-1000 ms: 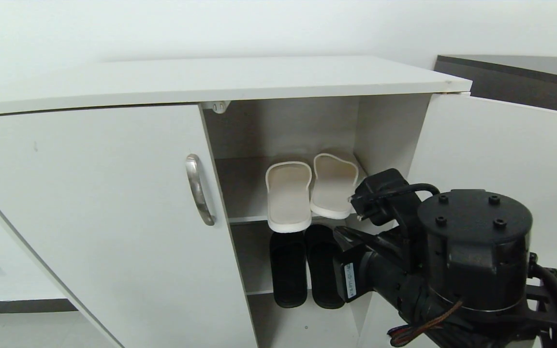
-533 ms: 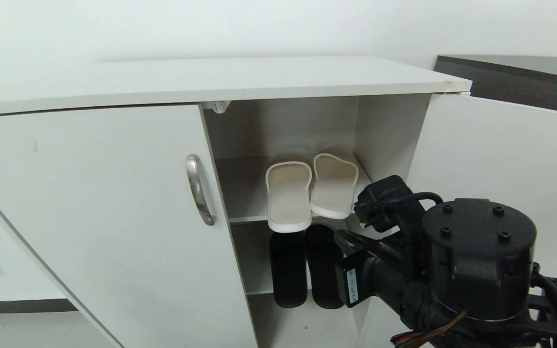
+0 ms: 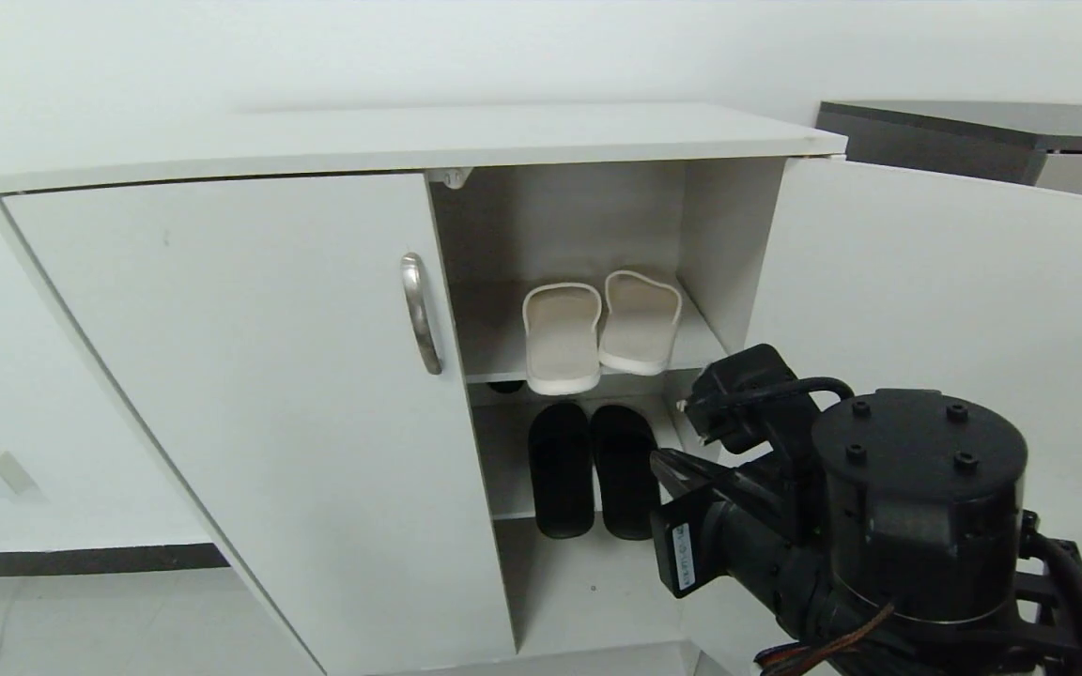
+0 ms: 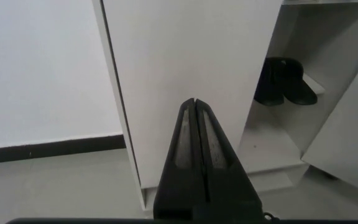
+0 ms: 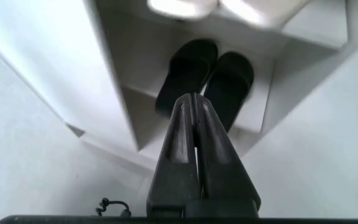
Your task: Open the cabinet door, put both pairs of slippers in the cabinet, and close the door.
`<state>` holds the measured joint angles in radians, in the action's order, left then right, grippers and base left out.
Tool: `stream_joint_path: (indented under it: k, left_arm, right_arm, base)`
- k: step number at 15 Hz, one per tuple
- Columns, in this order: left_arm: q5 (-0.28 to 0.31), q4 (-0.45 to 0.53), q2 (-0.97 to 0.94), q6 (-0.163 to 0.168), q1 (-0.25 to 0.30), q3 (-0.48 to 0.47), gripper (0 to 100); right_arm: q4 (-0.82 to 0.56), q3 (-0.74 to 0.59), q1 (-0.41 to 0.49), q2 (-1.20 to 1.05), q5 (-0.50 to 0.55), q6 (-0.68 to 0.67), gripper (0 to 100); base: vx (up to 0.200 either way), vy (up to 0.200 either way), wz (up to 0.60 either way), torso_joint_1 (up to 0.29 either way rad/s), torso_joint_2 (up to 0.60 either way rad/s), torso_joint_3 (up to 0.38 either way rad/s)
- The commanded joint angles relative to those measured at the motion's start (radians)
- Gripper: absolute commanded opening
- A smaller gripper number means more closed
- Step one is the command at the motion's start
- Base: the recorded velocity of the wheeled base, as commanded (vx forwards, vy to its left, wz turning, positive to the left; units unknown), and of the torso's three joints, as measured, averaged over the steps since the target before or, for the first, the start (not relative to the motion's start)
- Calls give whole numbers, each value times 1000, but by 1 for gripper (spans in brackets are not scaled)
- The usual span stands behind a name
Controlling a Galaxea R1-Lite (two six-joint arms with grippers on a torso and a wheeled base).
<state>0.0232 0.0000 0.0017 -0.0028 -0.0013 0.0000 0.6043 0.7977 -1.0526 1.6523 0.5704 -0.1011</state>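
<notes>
Facing a white cabinet with the right door swung wide open and the left door shut, a metal handle near its inner edge. Inside, on the upper shelf, finds the white slippers side by side, the left one reaching a little past the shelf's front edge. Directly below, on the next shelf, finds the black slippers, likewise side by side and touching each other. Holds the right gripper in front of the opening, outside the cabinet, pointed toward the black pair and apart from it, fingers pressed together on nothing. Holds the left gripper facing the shut left door and well clear of it, also clenched with nothing between the fingers. Shows pale floor beneath the cabinet and a dark skirting strip along the foot of the white wall. Beyond the open door, catches a grey-topped unit against the same wall.
</notes>
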Motion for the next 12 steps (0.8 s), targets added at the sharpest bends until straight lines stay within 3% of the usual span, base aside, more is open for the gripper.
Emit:
stream_joint_path:
  k: [1, 11, 12]
  left_arm:
    - [0, 0, 0, 0, 1, 0, 0]
    - [0, 0, 0, 0, 1, 0, 0]
    - [0, 0, 0, 0, 1, 0, 0]
  right_arm:
    - [0, 0, 0, 4, 0, 0, 0]
    - [0, -9, 3, 1, 0, 0, 0]
    - [0, -12, 5, 1, 0, 0, 0]
  base:
    - [-200, 0, 0, 2, 2, 2]
    - [-200, 0, 0, 2, 3, 1]
    - [0, 0, 0, 0, 0, 0]
